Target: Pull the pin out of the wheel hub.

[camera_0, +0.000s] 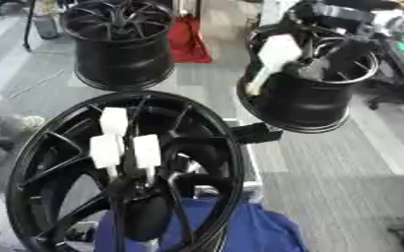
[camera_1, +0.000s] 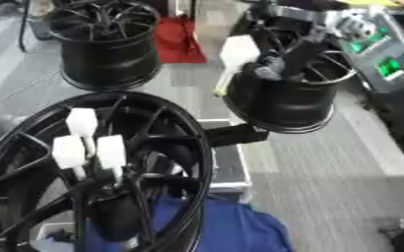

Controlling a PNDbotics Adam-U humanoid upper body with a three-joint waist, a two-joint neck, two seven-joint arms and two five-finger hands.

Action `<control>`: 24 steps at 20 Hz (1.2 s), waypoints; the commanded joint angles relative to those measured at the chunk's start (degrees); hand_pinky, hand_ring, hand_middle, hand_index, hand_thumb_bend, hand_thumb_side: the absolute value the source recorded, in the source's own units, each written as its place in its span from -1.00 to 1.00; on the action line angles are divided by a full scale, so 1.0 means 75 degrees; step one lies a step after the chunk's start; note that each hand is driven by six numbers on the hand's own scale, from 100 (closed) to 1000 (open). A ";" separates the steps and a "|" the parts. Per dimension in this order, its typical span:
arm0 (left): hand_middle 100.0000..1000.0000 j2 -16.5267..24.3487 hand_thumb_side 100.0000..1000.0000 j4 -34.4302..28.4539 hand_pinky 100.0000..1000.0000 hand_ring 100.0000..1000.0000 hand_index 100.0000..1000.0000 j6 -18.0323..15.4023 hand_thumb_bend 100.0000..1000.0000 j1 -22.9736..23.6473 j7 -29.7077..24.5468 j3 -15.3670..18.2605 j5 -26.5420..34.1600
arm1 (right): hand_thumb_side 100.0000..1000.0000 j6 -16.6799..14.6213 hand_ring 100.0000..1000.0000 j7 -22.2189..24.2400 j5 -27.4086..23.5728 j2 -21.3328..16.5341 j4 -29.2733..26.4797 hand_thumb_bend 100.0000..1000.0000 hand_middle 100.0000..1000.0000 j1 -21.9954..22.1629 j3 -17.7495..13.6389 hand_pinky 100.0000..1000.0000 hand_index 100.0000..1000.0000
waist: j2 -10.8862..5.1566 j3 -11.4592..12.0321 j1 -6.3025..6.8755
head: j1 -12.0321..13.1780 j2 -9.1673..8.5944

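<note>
In the spoked black wheel hub [camera_0: 123, 172], white flat-headed pins [camera_0: 123, 140].

So the count: three black wheel hubs total. One big hub [camera_0: 42, 162] up close lying flat, one hub [camera_0: 119, 44] at the back left, and another hub [camera_0: 305, 98] at the back right. White pins: four that I can see, three pins [camera_0: 123, 145] clustered at the near hub's centre and one pin [camera_0: 274, 56] up by the right hub. One red cloth [camera_0: 188, 42], one blue cloth [camera_0: 257, 231]. One robot hand [camera_1: 296, 56] showing.
</note>
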 commanded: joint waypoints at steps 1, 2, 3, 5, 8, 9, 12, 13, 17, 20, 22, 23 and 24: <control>0.16 0.0122 -0.15 -0.0132 0.06 0.20 0.56 0.0001 -0.24 -0.0088 0.0075 0.0085 -0.0058 | -0.96 0.0302 0.36 -0.0958 0.0370 -0.0275 -0.0599 -0.64 -0.09 0.1196 -0.1143 0.02 0.08 | -0.0016 -0.0070 0.0021 | 0.0124 -0.0057; 0.16 0.0115 -0.15 -0.0135 0.06 0.20 0.56 0.0006 -0.24 -0.0091 0.0084 0.0095 -0.0074 | -0.94 0.0388 0.38 -0.1229 0.0621 -0.0102 -0.0717 -0.61 -0.06 0.1804 -0.1452 0.05 0.12 | 0.0005 -0.0105 0.0038 | 0.0160 -0.0066; 0.16 0.0112 -0.15 -0.0141 0.06 0.20 0.56 0.0010 -0.24 -0.0095 0.0095 0.0105 -0.0090 | -0.87 0.0476 0.44 -0.1458 0.0859 0.0110 -0.0816 -0.48 0.04 0.2354 -0.1713 0.11 0.23 | 0.0027 -0.0137 0.0058 | 0.0188 -0.0073; 0.16 0.0113 -0.15 -0.0156 0.06 0.20 0.56 0.0016 -0.24 -0.0102 0.0122 0.0124 -0.0108 | -0.75 0.0647 0.57 -0.1738 0.1295 0.0570 -0.0953 -0.34 0.31 0.3243 -0.2108 0.29 0.50 | 0.0062 -0.0184 0.0096 | 0.0215 -0.0088; 0.16 0.0111 -0.14 -0.0166 0.06 0.20 0.56 0.0024 -0.24 -0.0105 0.0137 0.0127 -0.0115 | -0.39 0.0822 0.99 -0.1875 0.1714 0.0922 -0.1049 -0.06 0.89 0.3738 -0.2329 0.70 0.94 | 0.0084 -0.0220 0.0120 | 0.0223 -0.0099; 0.16 0.0089 -0.14 -0.0162 0.06 0.20 0.56 0.0027 -0.25 -0.0102 0.0138 0.0128 -0.0112 | -0.36 0.1039 1.00 -0.2029 0.1905 0.1313 -0.0861 -0.06 0.93 0.4069 -0.2543 0.72 0.96 | 0.0099 -0.0279 0.0142 | 0.0230 -0.0114; 0.16 0.0045 -0.14 -0.0157 0.06 0.20 0.56 0.0019 -0.24 -0.0096 0.0115 0.0106 -0.0101 | -0.35 0.1339 1.00 -0.2810 0.2249 0.2059 -0.0662 -0.06 0.98 0.4416 -0.2877 0.72 0.96 | 0.0110 -0.0315 0.0179 | 0.0211 -0.0109; 0.16 0.0034 -0.14 -0.0157 0.06 0.20 0.56 0.0016 -0.24 -0.0092 0.0111 0.0104 -0.0097 | -0.37 0.1363 1.00 -0.3045 0.2218 0.2196 -0.0644 -0.04 0.94 0.4418 -0.2925 0.69 0.94 | 0.0112 -0.0315 0.0188 | 0.0204 -0.0109; 0.16 -0.0007 -0.14 -0.0151 0.06 0.21 0.56 0.0005 -0.25 -0.0086 0.0090 0.0084 -0.0076 | -0.44 0.1236 0.94 -0.4015 0.1736 0.2619 -0.0756 -0.08 0.84 0.4176 -0.2971 0.55 0.89 | 0.0139 -0.0284 0.0227 | 0.0174 -0.0142; 0.16 -0.0038 -0.14 -0.0145 0.06 0.21 0.56 -0.0005 -0.25 -0.0097 0.0053 0.0051 -0.0059 | -0.50 0.1051 0.85 -0.4457 0.1222 0.2930 -0.0870 -0.17 0.75 0.3958 -0.2793 0.44 0.82 | 0.0175 -0.0234 0.0255 | 0.0160 -0.0127; 0.16 -0.0055 -0.14 -0.0147 0.06 0.21 0.56 -0.0012 -0.25 -0.0108 0.0042 0.0042 -0.0048 | -0.52 0.0934 0.80 -0.4692 0.0840 0.3162 -0.0983 -0.21 0.69 0.3835 -0.2687 0.41 0.78 | 0.0210 -0.0200 0.0271 | 0.0171 -0.0126; 0.16 -0.0057 -0.14 -0.0145 0.06 0.21 0.56 -0.0013 -0.25 -0.0110 0.0031 0.0030 -0.0042 | -0.53 0.0877 0.78 -0.4790 0.0642 0.3260 -0.1044 -0.23 0.68 0.3778 -0.2623 0.40 0.77 | 0.0223 -0.0189 0.0276 | 0.0181 -0.0102; 0.16 -0.0061 -0.14 -0.0140 0.06 0.21 0.56 -0.0014 -0.25 -0.0110 0.0011 0.0009 -0.0038 | -0.53 0.0827 0.78 -0.4857 0.0479 0.3353 -0.1105 -0.25 0.67 0.3726 -0.2549 0.40 0.76 | 0.0229 -0.0177 0.0275 | 0.0183 -0.0056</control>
